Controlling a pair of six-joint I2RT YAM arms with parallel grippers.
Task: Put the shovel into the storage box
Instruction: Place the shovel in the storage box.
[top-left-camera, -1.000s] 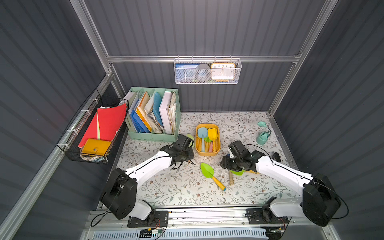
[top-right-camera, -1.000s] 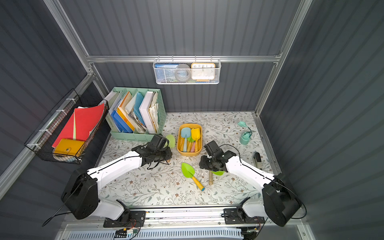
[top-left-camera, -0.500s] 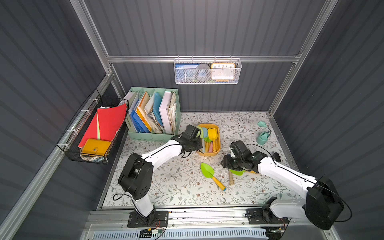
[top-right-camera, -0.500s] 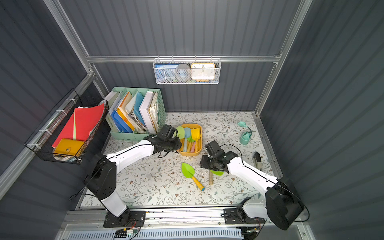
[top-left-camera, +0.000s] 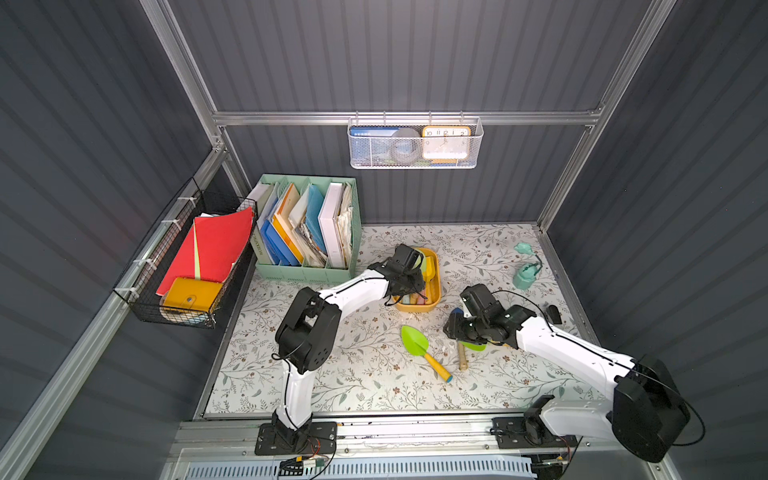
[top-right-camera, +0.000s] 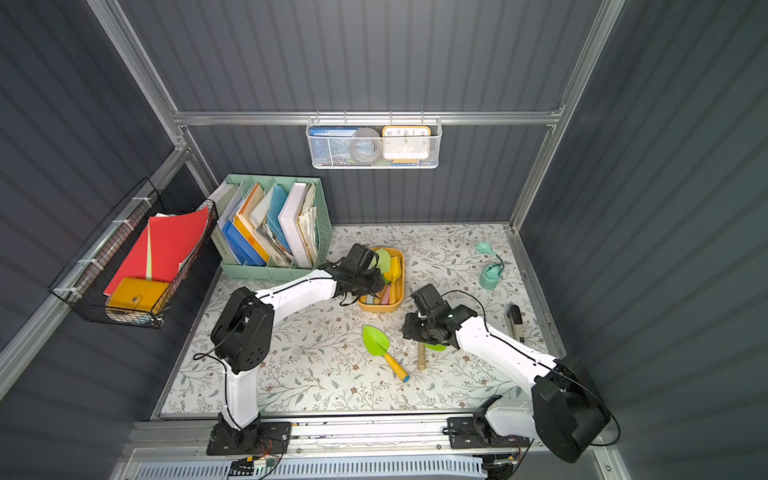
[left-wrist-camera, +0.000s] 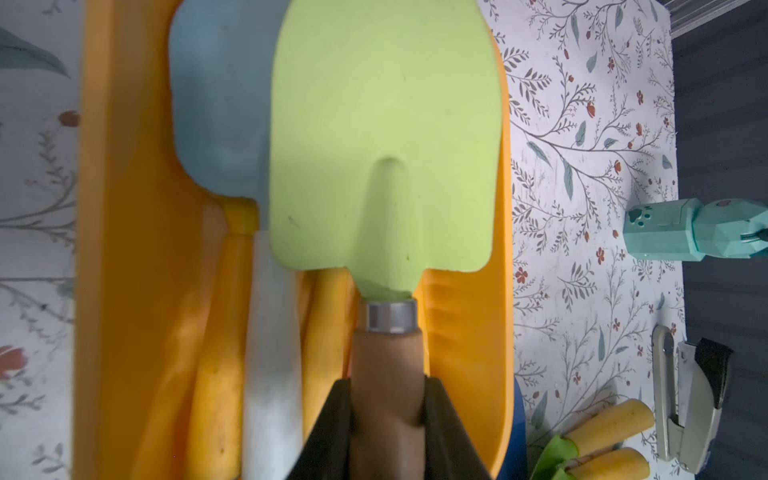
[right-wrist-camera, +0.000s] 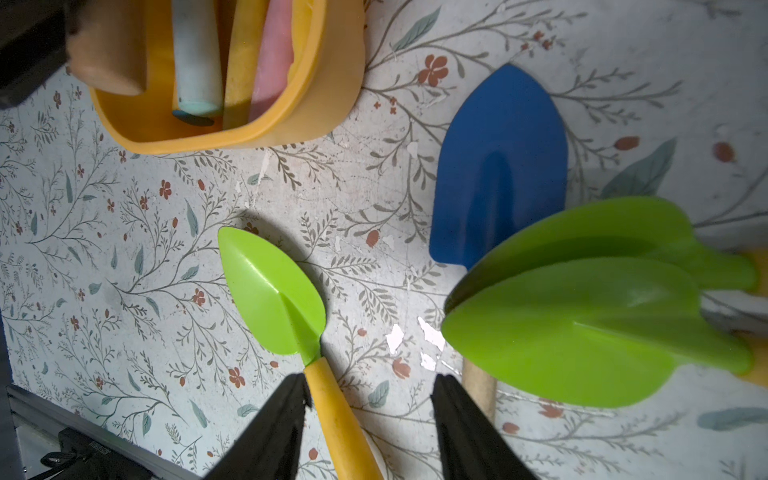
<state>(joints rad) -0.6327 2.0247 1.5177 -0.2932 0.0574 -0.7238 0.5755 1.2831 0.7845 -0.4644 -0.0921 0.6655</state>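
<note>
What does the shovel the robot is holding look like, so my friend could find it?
Look beside the mint-green file holder on the flowery table: there sits a shallow yellow box. Over it, the left tool holds a shovel. Unlike those lying inside, it has a pale green blade, a silver ring and a brown wooden handle.

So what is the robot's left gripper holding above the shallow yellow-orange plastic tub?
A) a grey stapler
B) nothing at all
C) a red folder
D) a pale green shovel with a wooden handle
D: the left wrist view shows the left gripper shut on the wooden handle of the pale green shovel, its blade over the yellow-orange plastic tub.
</note>
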